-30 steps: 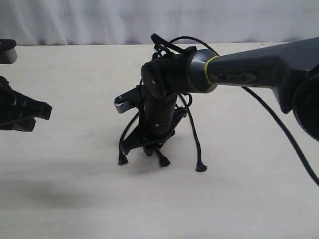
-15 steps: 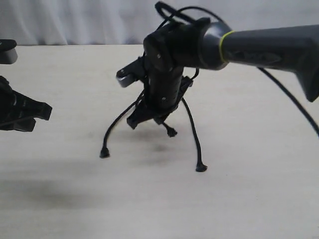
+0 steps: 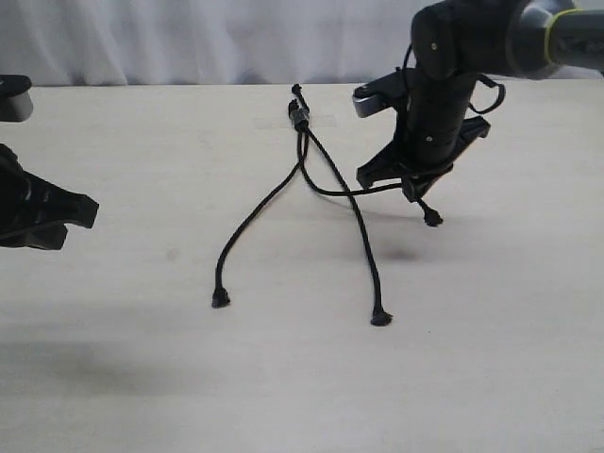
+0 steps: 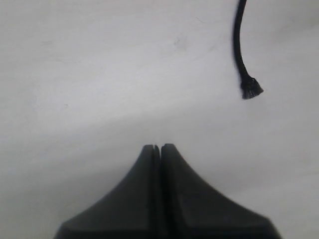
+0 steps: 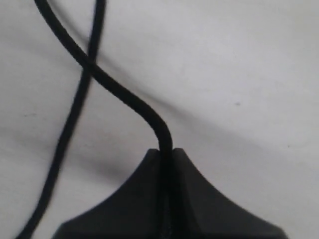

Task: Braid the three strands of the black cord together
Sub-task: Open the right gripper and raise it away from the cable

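The black cord is fixed at its knot near the table's far edge, and its three strands fan toward me. The left strand ends in a frayed knob. The middle strand ends at its own knob. The third strand runs rightward across the middle one into my right gripper, which is shut on it; its knob dangles below. My left gripper is shut and empty, far left of the cord, with a strand knob visible ahead.
The pale wooden table ends at a white curtain along the back. The right arm's grey link reaches in from the top right. A second strand crosses under the held one in the right wrist view.
My right gripper has risen from the cord's middle and swung right and back, carrying one strand across the middle strand. The left strand's knob has hardly moved. The left gripper has not moved.
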`<state>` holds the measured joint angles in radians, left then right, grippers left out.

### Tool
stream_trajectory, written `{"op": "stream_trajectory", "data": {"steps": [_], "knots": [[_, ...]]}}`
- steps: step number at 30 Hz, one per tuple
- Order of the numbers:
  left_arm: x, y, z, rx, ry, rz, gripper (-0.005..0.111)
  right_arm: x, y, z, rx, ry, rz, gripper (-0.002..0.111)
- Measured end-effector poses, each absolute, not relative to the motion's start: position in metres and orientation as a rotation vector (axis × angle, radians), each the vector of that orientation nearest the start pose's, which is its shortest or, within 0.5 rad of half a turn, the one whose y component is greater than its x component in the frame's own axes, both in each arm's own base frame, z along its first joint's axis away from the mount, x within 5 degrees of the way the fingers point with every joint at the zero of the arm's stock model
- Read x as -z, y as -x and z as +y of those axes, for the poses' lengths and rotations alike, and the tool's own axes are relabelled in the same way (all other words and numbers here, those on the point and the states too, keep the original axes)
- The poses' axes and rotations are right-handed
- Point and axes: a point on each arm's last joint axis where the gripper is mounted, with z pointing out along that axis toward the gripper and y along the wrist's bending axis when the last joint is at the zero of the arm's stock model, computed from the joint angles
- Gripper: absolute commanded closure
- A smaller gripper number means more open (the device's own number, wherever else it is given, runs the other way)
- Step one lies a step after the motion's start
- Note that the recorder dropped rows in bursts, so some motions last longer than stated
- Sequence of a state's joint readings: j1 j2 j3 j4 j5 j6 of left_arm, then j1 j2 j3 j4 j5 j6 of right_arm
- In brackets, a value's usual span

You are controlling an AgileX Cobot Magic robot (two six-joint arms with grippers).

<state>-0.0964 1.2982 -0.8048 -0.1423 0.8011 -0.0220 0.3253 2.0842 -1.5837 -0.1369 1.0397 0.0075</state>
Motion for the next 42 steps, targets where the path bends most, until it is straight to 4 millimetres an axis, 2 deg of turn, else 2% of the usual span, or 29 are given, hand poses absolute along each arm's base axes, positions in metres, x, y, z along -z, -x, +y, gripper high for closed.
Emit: {"op": "stream_trajectory", "data": {"steps": [7, 13, 18, 20, 25, 27, 30, 33, 36, 39, 42], "knots": [[-0.242, -0.230, -0.032, 0.200, 0.009, 2.786, 0.107, -0.146, -0.391, 0.086, -0.039, 0.420, 3.071, 0.104], [-0.242, -0.230, -0.033, 0.219, 0.022, 2.785, 0.107, -0.126, -0.380, 0.086, -0.125, 0.439, 3.069, 0.104], [-0.242, -0.230, -0.033, 0.219, 0.022, 2.785, 0.107, -0.121, -0.377, 0.088, -0.169, 0.415, 3.063, 0.104], [-0.242, -0.230, -0.033, 0.219, 0.022, 2.785, 0.107, -0.120, -0.377, 0.088, -0.175, 0.411, 3.059, 0.099], [-0.242, -0.230, -0.033, 0.219, 0.022, 2.785, 0.107, -0.120, -0.377, 0.090, -0.203, 0.392, 3.058, 0.073], [-0.243, -0.230, -0.033, 0.222, 0.022, 2.793, 0.107, -0.121, -0.376, 0.090, -0.223, 0.383, 3.072, 0.067], [-0.250, -0.229, -0.034, 0.230, 0.013, 2.830, 0.107, -0.130, -0.371, 0.091, -0.241, 0.376, 3.096, 0.064], [-0.267, -0.235, -0.037, 0.242, -0.010, 2.813, 0.107, -0.156, -0.369, 0.084, -0.257, 0.313, 3.059, 0.065], [-0.288, -0.244, -0.049, 0.259, -0.047, 2.747, 0.107, -0.189, -0.364, 0.063, -0.273, 0.216, 3.001, 0.065], [-0.291, -0.251, -0.075, 0.268, -0.111, 2.743, 0.107, -0.205, -0.355, 0.034, -0.292, 0.079, 2.986, 0.065], [-0.276, -0.263, -0.109, 0.224, -0.190, 2.791, 0.107, -0.211, -0.343, 0.006, -0.334, -0.089, 2.976, 0.065]]}}
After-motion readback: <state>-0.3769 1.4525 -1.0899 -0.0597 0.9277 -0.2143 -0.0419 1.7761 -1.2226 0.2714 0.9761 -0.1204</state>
